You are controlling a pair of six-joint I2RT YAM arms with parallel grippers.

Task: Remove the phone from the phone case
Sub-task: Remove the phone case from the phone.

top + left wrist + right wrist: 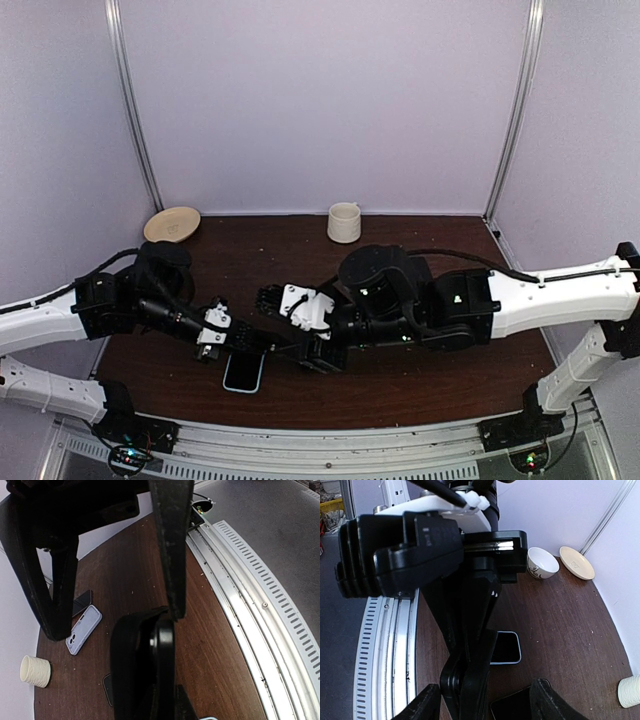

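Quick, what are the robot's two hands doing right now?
Left gripper: nearly closed, holding something.
Right gripper: open, holding nothing.

The left arm (40,322) and right arm (565,288) have white link shells and black joints. Thin black cables (480,260) trail along both; all 4 fingers (172,545) are black.

Table (270,250) dk matt wood, phone (506,647) scrn glossy, rail (240,580) ribbed metal.

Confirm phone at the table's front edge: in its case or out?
In. The phone lies flat, dark screen ringed by the light-blue case rim in top and right wrist views.
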